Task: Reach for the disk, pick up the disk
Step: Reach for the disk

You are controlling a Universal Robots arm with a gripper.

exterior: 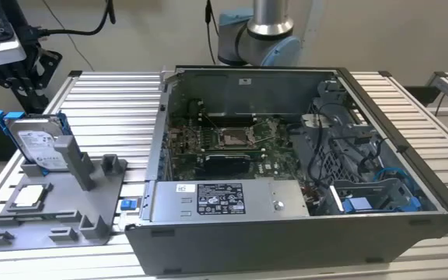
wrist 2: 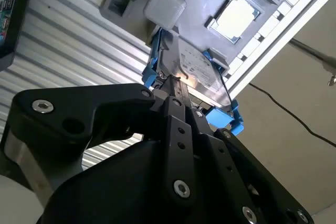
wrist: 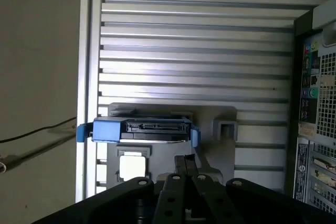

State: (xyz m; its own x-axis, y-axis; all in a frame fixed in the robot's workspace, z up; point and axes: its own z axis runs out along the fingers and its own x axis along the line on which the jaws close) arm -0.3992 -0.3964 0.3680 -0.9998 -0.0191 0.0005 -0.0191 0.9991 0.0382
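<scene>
The disk (exterior: 35,142) is a silver hard drive with a white label in a bright blue bracket. It stands on edge in a slot of the grey fixture (exterior: 53,219) at the exterior view's left. My gripper (exterior: 26,87) hangs just above its top edge, apart from it. In the second wrist view the black fingers (wrist 2: 176,129) run close together, and the gripper (wrist 2: 170,85) ends right beside the disk (wrist 2: 197,69). In the first wrist view the disk (wrist: 155,128) lies edge-on just past the gripper (wrist: 186,162), which is shut with nothing in it.
A small square chip (exterior: 31,196) lies flat on the same fixture. The open computer case (exterior: 286,163) stands to the exterior view's right, with a blue bay (exterior: 380,201) inside. The slatted metal table (exterior: 115,99) ends close behind the disk.
</scene>
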